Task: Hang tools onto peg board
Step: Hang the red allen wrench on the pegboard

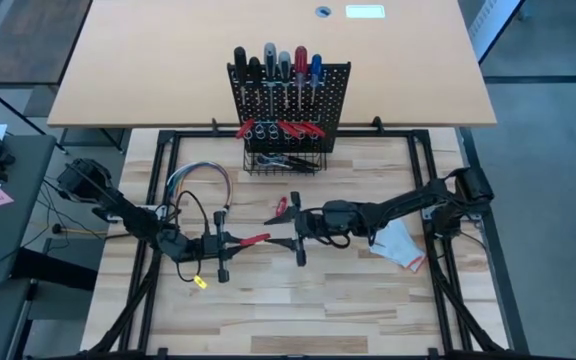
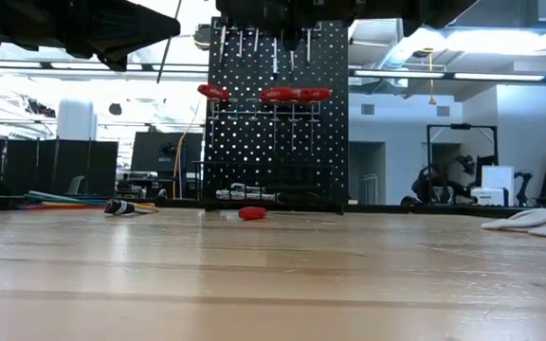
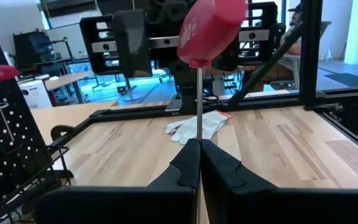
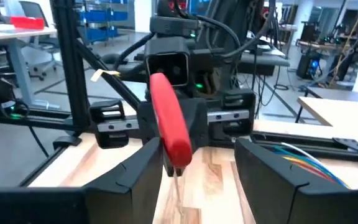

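At frame centre, the left gripper (image 1: 230,240) is pinching a red-handled screwdriver (image 1: 255,240) by its shaft toward the spread-fingered right gripper (image 1: 299,240), risking a fumbled handover.

Matt perforated metal peg board (image 1: 290,105); smooth wood table (image 1: 298,300)

White lettering on red screwdriver handle (image 3: 210,28), partial, roughly "uha", rest cut off by curve, no other readable text, labels or numbers on peg board (image 1: 290,105), table or background
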